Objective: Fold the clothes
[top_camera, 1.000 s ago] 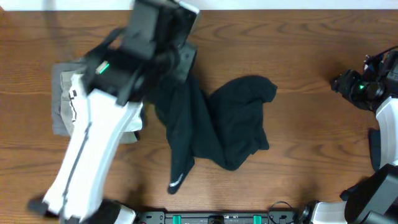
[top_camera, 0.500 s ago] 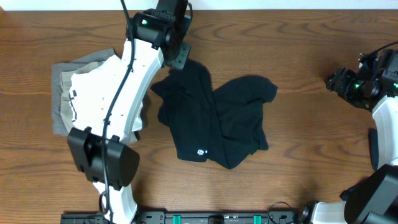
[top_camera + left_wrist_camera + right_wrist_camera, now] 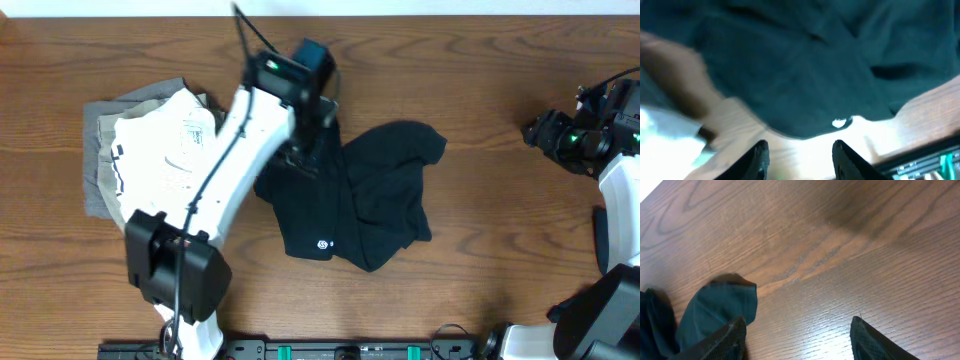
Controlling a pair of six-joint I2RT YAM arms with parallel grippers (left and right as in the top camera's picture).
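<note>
A brown wood-grain table [image 3: 500, 230] fills the view, with a black rail [image 3: 380, 351] along its near edge.

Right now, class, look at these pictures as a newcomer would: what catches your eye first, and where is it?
First, the crumpled black shirt in the middle of the table, its small white logo facing up. Next, the white left arm slanting across from the near-left, its open left gripper over the shirt's left part. At far left lies a pile of white and grey clothes.

Wooden table [image 3: 500, 250] — black shirt [image 3: 385, 200], seemingly folded pile [image 3: 150, 150].
</note>
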